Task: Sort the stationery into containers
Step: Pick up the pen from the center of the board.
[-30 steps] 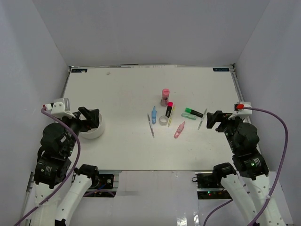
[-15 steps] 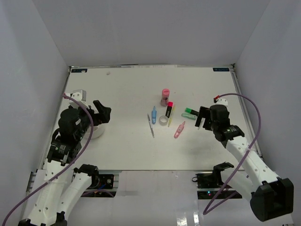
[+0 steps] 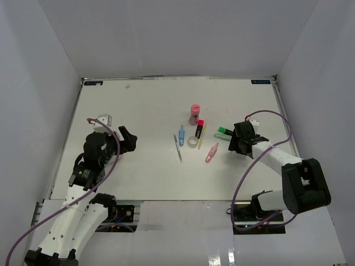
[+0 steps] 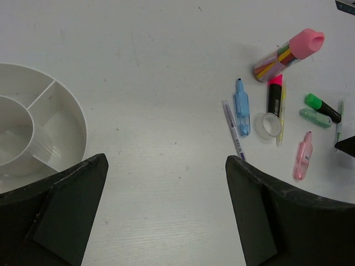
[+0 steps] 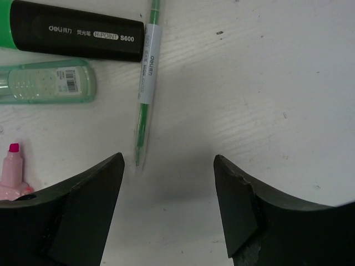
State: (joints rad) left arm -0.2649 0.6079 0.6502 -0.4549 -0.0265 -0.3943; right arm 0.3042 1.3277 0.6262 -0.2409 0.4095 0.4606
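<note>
Green thin pen (image 5: pixel 145 83) flat on bench (image 5: pixel 260 83), just ahead of right hand (image 5: pixel 167 162), off toward its left finger. Fingers spread, nothing between: likely lining up pick. Left hand (image 4: pixel 166 160) wide, empty. White divided bowl (image 4: pixel 83 124) ahead of its left finger, probably waiting to receive.

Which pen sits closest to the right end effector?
The thin green pen with a white label, its tip just ahead of the right end effector. The black green-capped highlighter and pale green marker lie farther off.
</note>
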